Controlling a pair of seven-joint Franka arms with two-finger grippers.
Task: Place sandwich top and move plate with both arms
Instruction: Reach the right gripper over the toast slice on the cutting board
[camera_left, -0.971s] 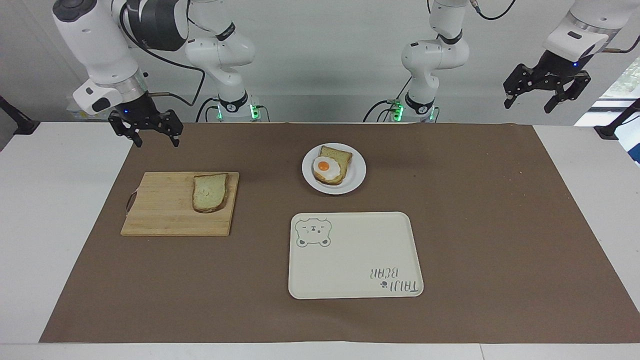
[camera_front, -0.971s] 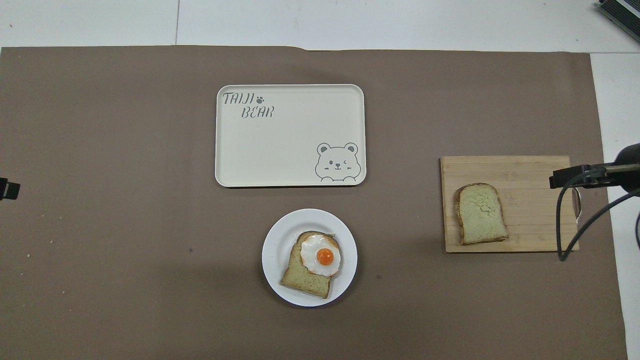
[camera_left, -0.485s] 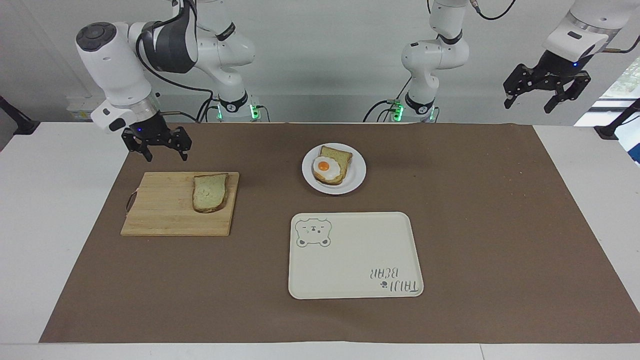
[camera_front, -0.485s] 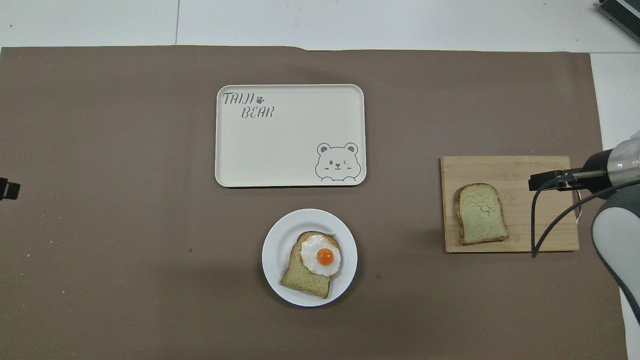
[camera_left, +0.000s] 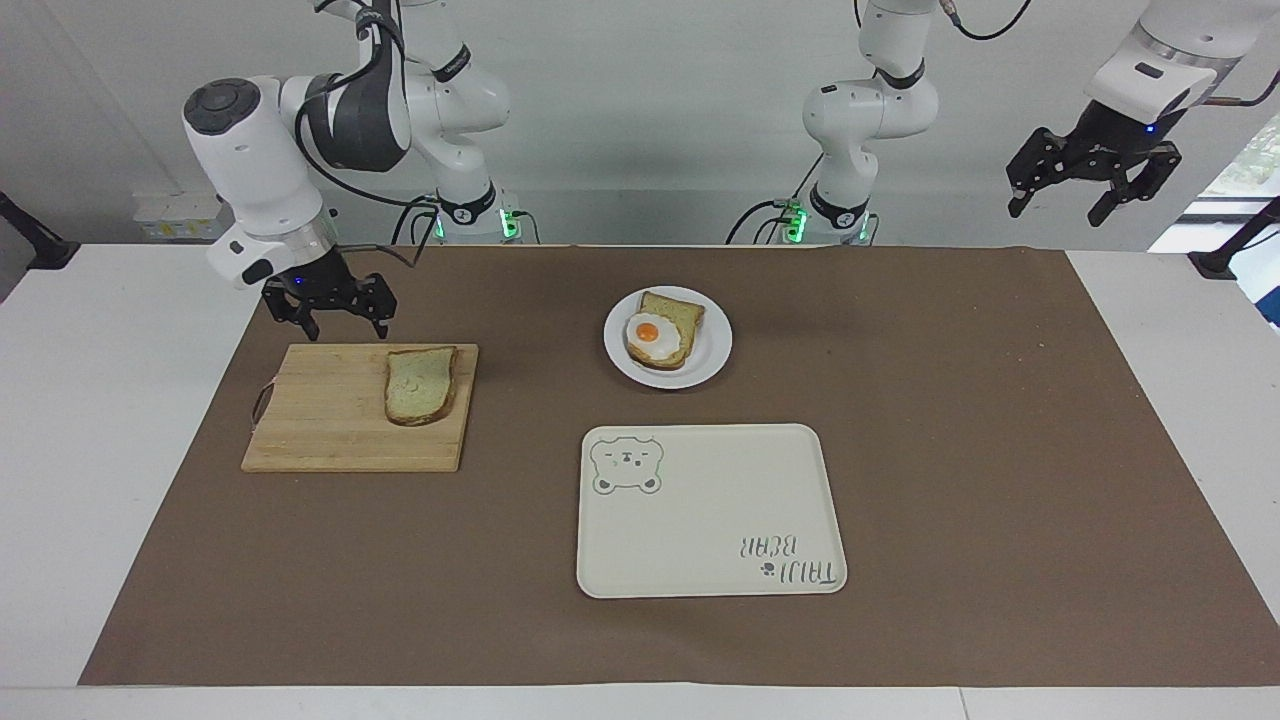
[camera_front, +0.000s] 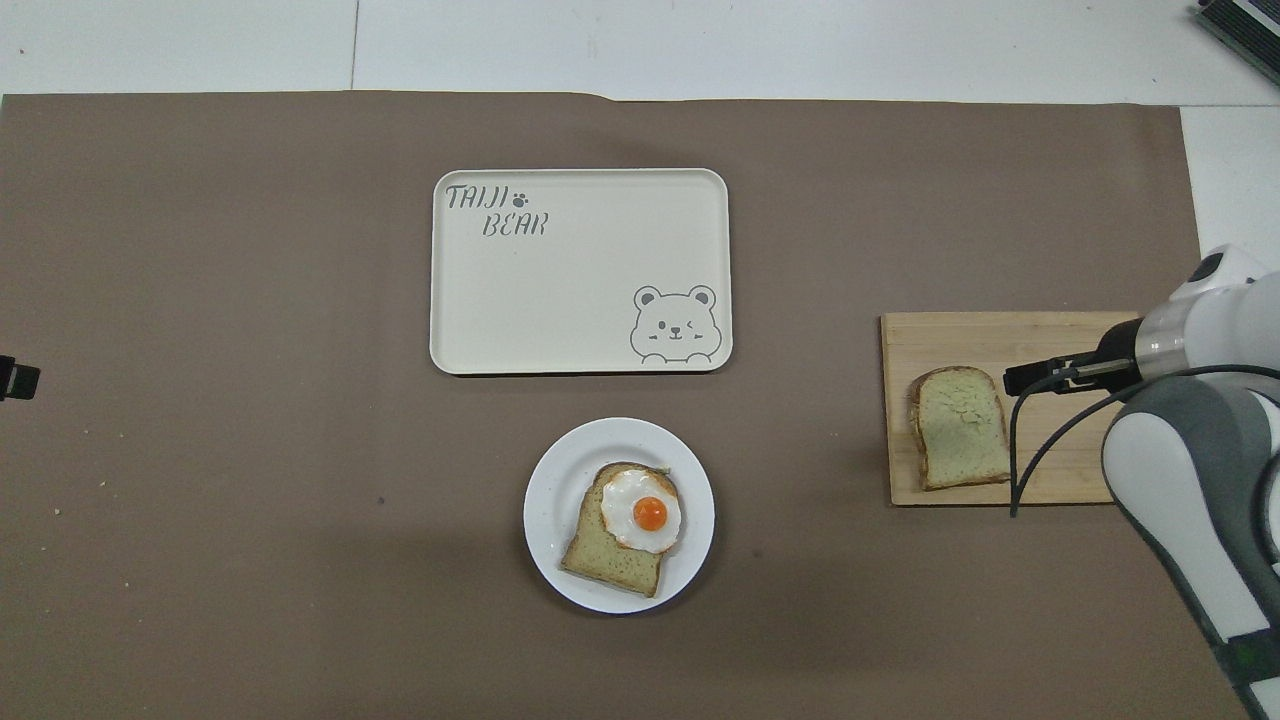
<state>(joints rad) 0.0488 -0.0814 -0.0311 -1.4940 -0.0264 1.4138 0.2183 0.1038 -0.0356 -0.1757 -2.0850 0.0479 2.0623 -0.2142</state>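
In the facing view, your right gripper (camera_left: 341, 322) hangs with its fingers apart and empty, over the edge of the wooden cutting board (camera_left: 330, 420) nearest the robots. The sandwich top (camera_left: 421, 384), a plain slice, lies flat on that board, toward its plate-side end, untouched. The plate (camera_left: 712, 350) sits near the middle of the brown mat, carrying the egg-topped slice (camera_left: 661, 334). The cream tray (camera_left: 700, 520) lies just beside the plate, farther from the robots. Your left gripper (camera_left: 1090, 185) waits high at the left arm's end of the table, fingers spread, holding nothing.

In the overhead view, the sandwich top (camera_front: 960, 428) is on the board (camera_front: 1000, 335), well apart from the plate (camera_front: 560, 490). The right arm's white links cover part of the board.

As a judgement: nothing is done yet. You are only approaching the slice; grasping, topping the egg and moving the plate all remain.
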